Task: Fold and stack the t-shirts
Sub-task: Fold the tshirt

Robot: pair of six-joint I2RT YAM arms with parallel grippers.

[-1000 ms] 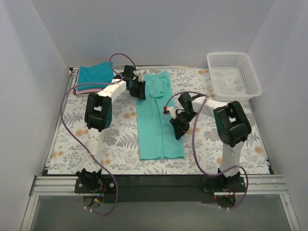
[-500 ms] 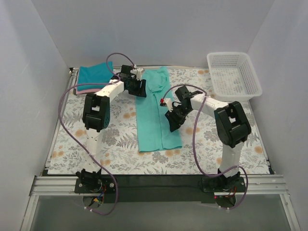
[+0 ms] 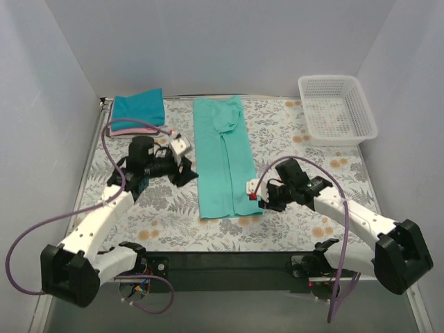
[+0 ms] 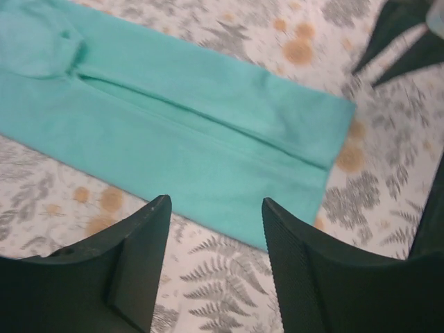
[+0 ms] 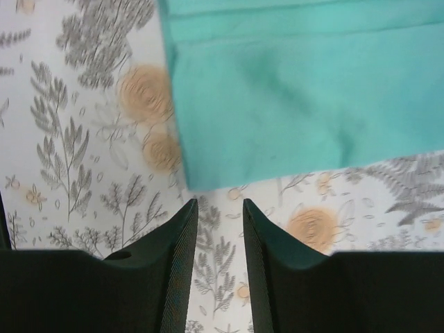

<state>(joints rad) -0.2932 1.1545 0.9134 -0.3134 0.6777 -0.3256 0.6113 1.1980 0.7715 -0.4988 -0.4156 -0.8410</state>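
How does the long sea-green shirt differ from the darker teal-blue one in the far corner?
The sea-green shirt lies as a long narrow strip; the teal-blue shirt is folded into a compact square. The sea-green one rests directly on the table, the teal-blue one atop a pink shirt. Both are plain cloth.

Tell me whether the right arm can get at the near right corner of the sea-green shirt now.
Probably yes. The right gripper hangs open just short of that corner of the sea-green t-shirt, with only bare tablecloth between them and nothing lying on the corner.
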